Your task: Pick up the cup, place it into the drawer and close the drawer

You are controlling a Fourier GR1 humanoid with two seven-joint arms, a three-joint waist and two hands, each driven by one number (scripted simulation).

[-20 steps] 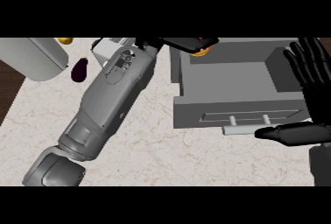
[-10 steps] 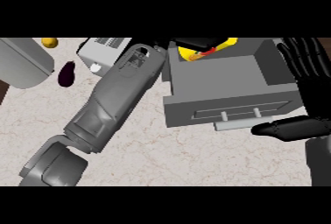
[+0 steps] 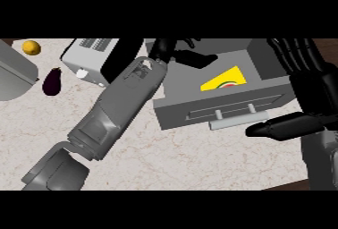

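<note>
The counter [image 3: 198, 156] is carrying the open drawer [image 3: 218, 109] at its far right edge. The left hand [image 3: 175, 49], fingers curled, is reaching into it; the cup can be seen lying inside. The right hand [image 3: 307, 89] is resting spread beside the drawer's handle [image 3: 239, 120].

Toaster [image 3: 92, 58], aubergine [image 3: 51, 82], lemon [image 3: 30, 47] on marble counter [image 3: 198, 156].

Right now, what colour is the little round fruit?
Yellow; the round fruit shows in the head view.

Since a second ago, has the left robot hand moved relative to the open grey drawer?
Yes. The left robot hand now reaches over the open grey drawer, past its left wall.
</note>
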